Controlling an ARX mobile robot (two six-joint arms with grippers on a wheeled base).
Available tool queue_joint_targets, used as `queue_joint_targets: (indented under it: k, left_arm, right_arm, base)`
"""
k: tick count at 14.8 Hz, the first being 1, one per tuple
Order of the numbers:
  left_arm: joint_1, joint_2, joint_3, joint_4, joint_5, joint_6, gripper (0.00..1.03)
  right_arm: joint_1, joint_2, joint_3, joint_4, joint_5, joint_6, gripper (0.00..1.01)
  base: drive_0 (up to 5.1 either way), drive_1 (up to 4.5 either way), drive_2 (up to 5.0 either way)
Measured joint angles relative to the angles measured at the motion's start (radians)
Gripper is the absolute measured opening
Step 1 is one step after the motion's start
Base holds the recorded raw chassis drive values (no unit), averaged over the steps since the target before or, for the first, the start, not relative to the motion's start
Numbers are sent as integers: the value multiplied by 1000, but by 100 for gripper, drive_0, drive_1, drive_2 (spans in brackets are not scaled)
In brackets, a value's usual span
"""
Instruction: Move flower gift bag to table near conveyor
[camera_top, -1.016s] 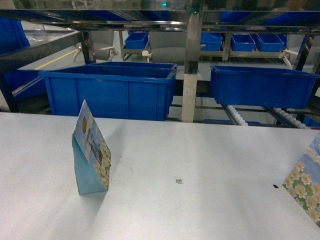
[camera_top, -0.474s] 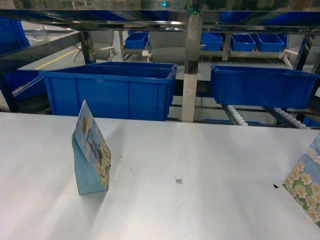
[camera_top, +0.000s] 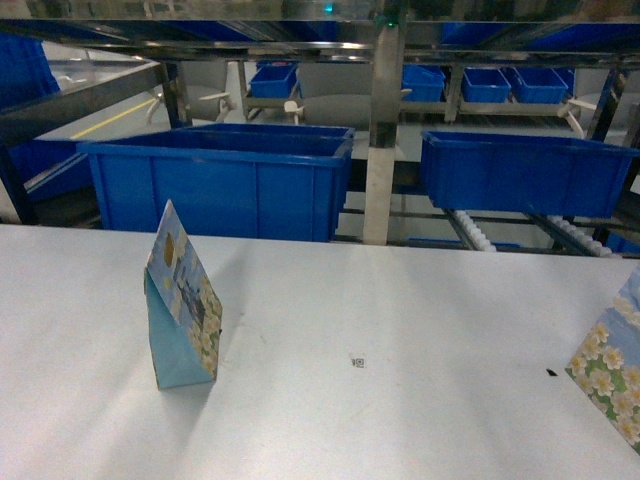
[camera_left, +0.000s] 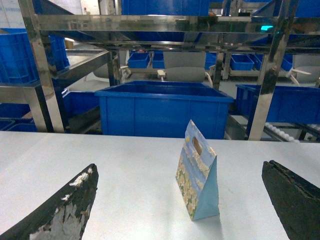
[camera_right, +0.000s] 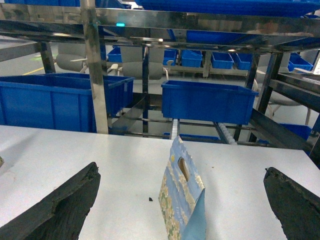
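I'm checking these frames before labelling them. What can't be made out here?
- Head view: the second floral bag is cut off by the right edge.
- Head view: neither gripper shows.
- Both wrist views: only finger tips show; frame edges crop the rest.
- Table marks: too small to read.
- Bags' insides: hidden by their folded sides.

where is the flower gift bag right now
The flower gift bag stands upright on the left of the white table in the head view, before the big blue bin.
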Motion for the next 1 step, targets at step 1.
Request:
queue_joint_targets:
  k: [1]
  left_arm:
    - [0,0,0,0,0,0,98]
  right_arm:
    - [0,0,0,0,0,0,98]
  base:
    - [0,0,0]
